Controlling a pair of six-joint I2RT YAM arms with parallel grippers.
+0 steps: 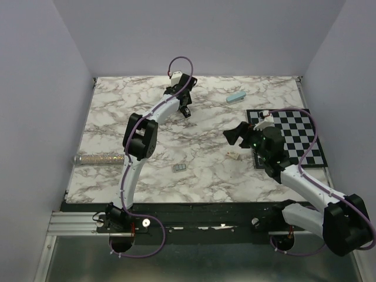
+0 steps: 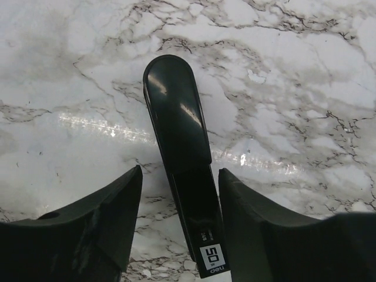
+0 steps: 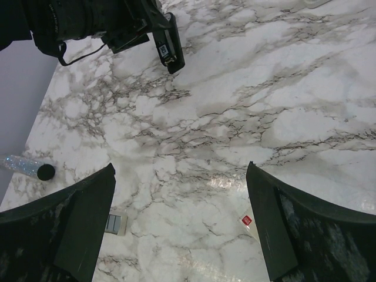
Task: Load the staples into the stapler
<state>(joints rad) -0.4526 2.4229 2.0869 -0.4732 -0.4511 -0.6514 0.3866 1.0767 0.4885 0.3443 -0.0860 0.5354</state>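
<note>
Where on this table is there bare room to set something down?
Bare marble lies far left, between the left arm and the glitter tube, and mid-table, between the stapler and the staples. It is crowded on the right, around the right end effector, the white scrap and the checkered mat.

Glittery tube (image 1: 97, 158), pale blue block (image 1: 235, 97) and checkered mat (image 1: 299, 126) lie on the marble table (image 1: 205, 117).
</note>
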